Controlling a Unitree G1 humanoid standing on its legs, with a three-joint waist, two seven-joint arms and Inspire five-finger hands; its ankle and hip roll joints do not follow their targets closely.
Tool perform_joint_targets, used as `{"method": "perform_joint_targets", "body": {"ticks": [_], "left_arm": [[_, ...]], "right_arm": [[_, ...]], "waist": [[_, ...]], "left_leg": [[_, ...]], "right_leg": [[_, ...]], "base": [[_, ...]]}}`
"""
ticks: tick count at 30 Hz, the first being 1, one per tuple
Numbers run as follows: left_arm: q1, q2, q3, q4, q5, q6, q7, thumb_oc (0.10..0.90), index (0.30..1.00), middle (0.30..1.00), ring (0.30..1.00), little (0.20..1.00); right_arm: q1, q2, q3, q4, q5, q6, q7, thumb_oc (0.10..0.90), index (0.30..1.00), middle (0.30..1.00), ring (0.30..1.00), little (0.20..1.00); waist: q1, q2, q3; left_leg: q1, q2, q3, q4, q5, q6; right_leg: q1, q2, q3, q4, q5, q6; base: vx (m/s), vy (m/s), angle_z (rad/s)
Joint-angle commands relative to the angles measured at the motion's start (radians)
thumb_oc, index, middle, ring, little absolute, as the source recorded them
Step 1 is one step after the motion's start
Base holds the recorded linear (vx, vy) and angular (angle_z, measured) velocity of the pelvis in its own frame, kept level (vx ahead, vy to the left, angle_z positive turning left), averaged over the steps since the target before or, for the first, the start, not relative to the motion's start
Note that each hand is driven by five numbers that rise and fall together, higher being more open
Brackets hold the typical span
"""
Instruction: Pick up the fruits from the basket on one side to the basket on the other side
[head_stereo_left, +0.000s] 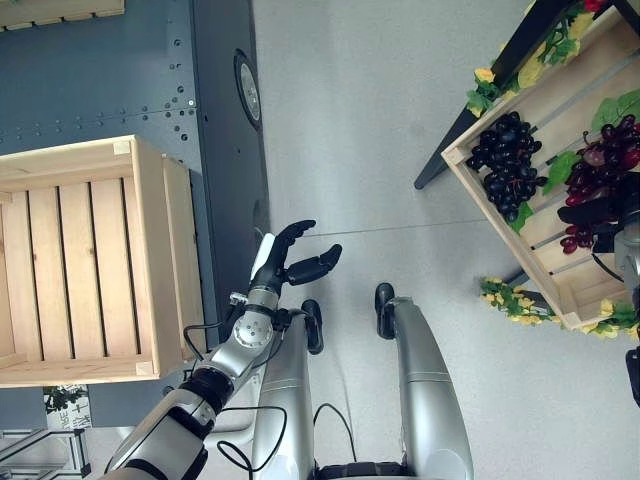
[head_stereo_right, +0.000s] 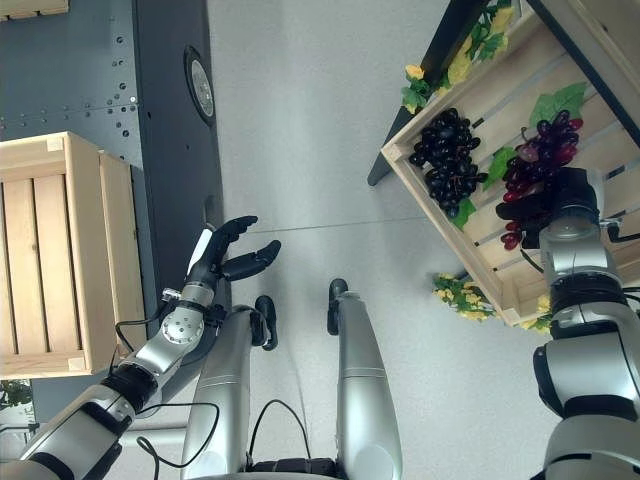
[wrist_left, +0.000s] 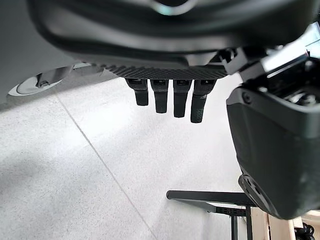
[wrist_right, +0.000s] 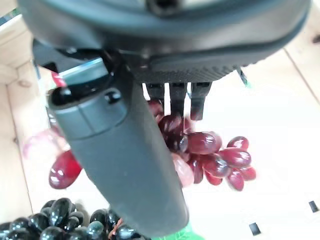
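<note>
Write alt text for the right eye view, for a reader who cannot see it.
The robot's right hand reaches into a wooden crate on its right, onto a bunch of red grapes that lies beside a bunch of black grapes. Its left hand hangs open above the grey floor, next to an empty wooden crate on the left.

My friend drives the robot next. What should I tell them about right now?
Left hand: open, empty, hanging over the floor beside the empty wooden crate.
Right hand: down in the fruit crate on the red grapes; a firm grip can't be confirmed.
Black grapes lie in the same crate.
Done: red grapes brought to the fruit crate.
Left: let go of the red grapes beside the black ones, then draw the right hand back.
</note>
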Motion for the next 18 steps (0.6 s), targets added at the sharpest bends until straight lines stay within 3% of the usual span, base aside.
{"method": "perform_joint_targets", "body": {"ticks": [1, 9, 15, 18], "left_arm": [[0.045, 0.013, -0.025, -0.121, 0.007, -0.120, 0.013, 0.800, 0.900, 0.900, 0.900, 0.900], [0.047, 0.003, -0.037, -0.125, 0.012, -0.108, 0.012, 0.800, 0.900, 0.900, 0.900, 0.900], [0.052, -0.002, -0.041, -0.118, 0.006, -0.107, 0.009, 0.800, 0.900, 0.900, 0.900, 0.900], [0.047, -0.019, -0.040, -0.097, 0.009, -0.105, 0.014, 0.800, 0.900, 0.900, 0.900, 0.900]], "right_arm": [[-0.071, -0.183, 0.001, 0.017, -0.056, 0.004, -0.099, 0.800, 0.900, 0.900, 0.900, 0.900], [-0.077, -0.165, -0.015, 0.108, -0.063, 0.065, -0.126, 0.800, 0.900, 0.900, 0.900, 0.900], [-0.068, -0.134, -0.039, 0.118, -0.019, 0.040, -0.156, 0.800, 0.900, 0.900, 0.900, 0.900], [-0.038, -0.080, -0.076, 0.073, 0.030, 0.000, -0.215, 0.800, 0.900, 0.900, 0.900, 0.900]], "waist": [[0.003, 0.009, -0.015], [0.008, 0.014, -0.015], [0.004, 0.023, -0.015], [-0.002, 0.024, -0.015]], "left_leg": [[0.091, -0.062, 0.113, -0.005, -0.088, 0.087], [0.112, -0.061, 0.116, -0.018, -0.088, 0.088], [0.142, -0.062, 0.120, -0.040, -0.084, 0.086], [0.158, -0.059, 0.130, -0.066, -0.058, 0.088]], "right_leg": [[0.130, 0.019, -0.082, -0.059, -0.009, -0.051], [0.150, 0.017, -0.083, -0.065, -0.014, -0.053], [0.176, 0.016, -0.082, -0.078, -0.017, -0.053], [0.190, 0.011, -0.085, -0.095, -0.004, -0.059]], "base": [[0.00, 0.000, 0.00], [0.00, 0.001, 0.00], [0.01, 0.025, 0.01], [-0.03, 0.053, 0.00]]}}
